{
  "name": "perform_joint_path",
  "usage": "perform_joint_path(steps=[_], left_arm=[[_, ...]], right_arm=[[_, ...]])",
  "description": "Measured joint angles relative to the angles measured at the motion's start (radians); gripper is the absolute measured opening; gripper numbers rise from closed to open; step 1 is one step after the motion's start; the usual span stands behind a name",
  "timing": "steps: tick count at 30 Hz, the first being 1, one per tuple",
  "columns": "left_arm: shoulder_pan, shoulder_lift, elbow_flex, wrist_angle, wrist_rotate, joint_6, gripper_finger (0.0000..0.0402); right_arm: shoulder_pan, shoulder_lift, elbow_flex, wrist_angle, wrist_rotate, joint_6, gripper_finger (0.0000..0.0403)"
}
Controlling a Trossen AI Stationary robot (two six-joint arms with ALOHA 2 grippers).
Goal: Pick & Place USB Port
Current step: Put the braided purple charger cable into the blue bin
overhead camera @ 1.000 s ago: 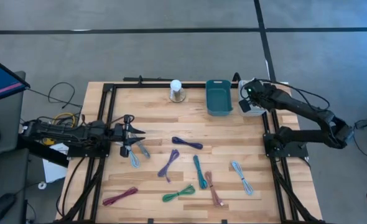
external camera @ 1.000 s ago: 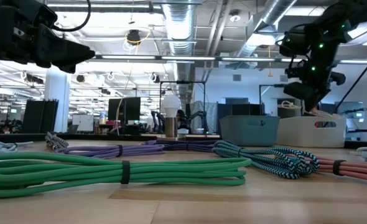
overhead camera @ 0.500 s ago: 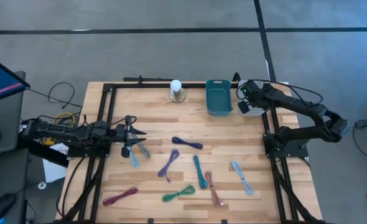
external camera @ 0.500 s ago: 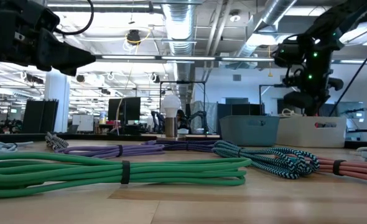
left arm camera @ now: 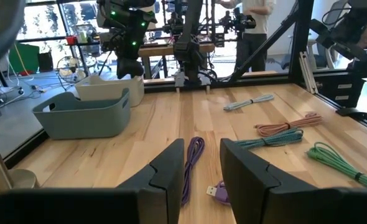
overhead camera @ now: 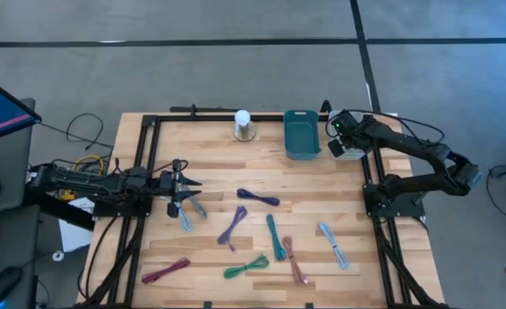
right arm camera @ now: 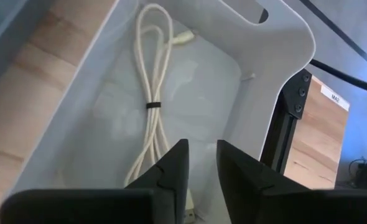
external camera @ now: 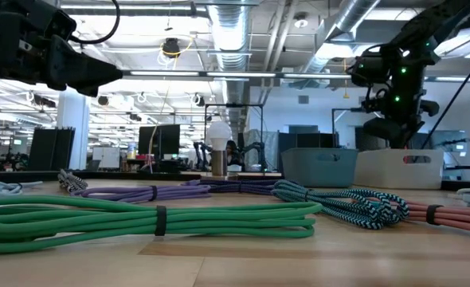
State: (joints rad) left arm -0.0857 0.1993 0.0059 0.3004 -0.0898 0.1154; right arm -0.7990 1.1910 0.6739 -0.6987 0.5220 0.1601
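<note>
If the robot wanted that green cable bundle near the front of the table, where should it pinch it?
Best at the dark tie around the middle of the green cable, coming straight down from above. The bundle lies flat on the table, and there the strands are bound together, so the fingers could likely close across them all.

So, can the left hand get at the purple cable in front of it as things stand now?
Probably yes. The left hand hovers above the table with its fingers apart, and the purple cable lies on bare wood just ahead of it. Nothing stands between them; a light blue and a grey cable lie nearer, under and beside the hand, and the right hand is away over the white bin.
</note>
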Motion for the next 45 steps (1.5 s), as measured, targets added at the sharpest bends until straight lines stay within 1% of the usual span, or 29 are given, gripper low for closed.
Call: perform_joint_path(steps=[3,4,6,9,13,14,16,18,21,25,28,29,32,39,40,43,45], left_arm=[[0.000,0.000,0.000,0.000,0.000,0.000,0.0104],[0.000,0.000,0.000,0.001,0.000,0.000,0.0104],[0.000,0.000,0.000,0.003,0.000,0.000,0.0104],[0.000,0.000,0.000,0.008,0.000,0.000,0.0104],[0.000,0.000,0.000,0.009,0.000,0.000,0.0104],[0.000,0.000,0.000,0.010,0.000,0.000,0.0104],[0.000,0.000,0.000,0.013,0.000,0.000,0.0104],[0.000,0.000,0.000,0.014,0.000,0.000,0.0104],[0.000,0.000,0.000,0.015,0.000,0.000,0.0104],[0.000,0.000,0.000,0.015,0.000,0.000,0.0104],[0.000,0.000,0.000,0.016,0.000,0.000,0.0104],[0.000,0.000,0.000,0.017,0.000,0.000,0.0104],[0.000,0.000,0.000,0.021,0.001,-0.043,0.0104],[0.000,0.013,0.000,0.023,-0.012,-0.053,0.0104],[0.000,0.021,0.000,0.024,-0.027,-0.053,0.0104],[0.001,0.054,0.000,0.023,-0.077,-0.053,0.0104],[0.002,0.085,0.008,0.023,-0.093,-0.053,0.0104]], right_arm=[[0.000,0.000,0.007,-0.010,-0.006,-0.010,0.0081],[0.000,0.000,0.016,-0.018,-0.023,-0.012,0.0081],[0.000,0.000,0.049,-0.047,-0.090,-0.013,0.0081],[0.002,-0.001,0.114,-0.076,-0.257,-0.013,0.0081],[0.030,-0.001,0.191,-0.052,-0.512,-0.016,0.0081],[0.040,-0.001,0.204,-0.032,-0.566,-0.025,0.0081],[0.062,-0.001,0.221,0.009,-0.640,-0.034,0.0081],[0.085,-0.001,0.222,0.043,-0.672,-0.018,0.0081],[0.110,-0.001,0.222,0.118,-0.675,-0.017,0.0081],[0.113,0.001,0.222,0.212,-0.675,-0.024,0.0081],[0.116,0.001,0.222,0.257,-0.696,-0.016,0.0081],[0.121,0.001,0.222,0.283,-0.714,-0.028,0.0081],[0.165,-0.001,0.222,0.371,-0.823,-0.096,0.0079],[0.358,-0.002,0.222,0.621,-1.076,-0.270,0.0059],[0.384,-0.005,0.222,0.639,-1.090,-0.288,0.0055],[0.438,-0.037,0.222,0.602,-1.068,-0.318,0.0041],[0.457,-0.063,0.222,0.522,-1.048,-0.321,0.0030]])
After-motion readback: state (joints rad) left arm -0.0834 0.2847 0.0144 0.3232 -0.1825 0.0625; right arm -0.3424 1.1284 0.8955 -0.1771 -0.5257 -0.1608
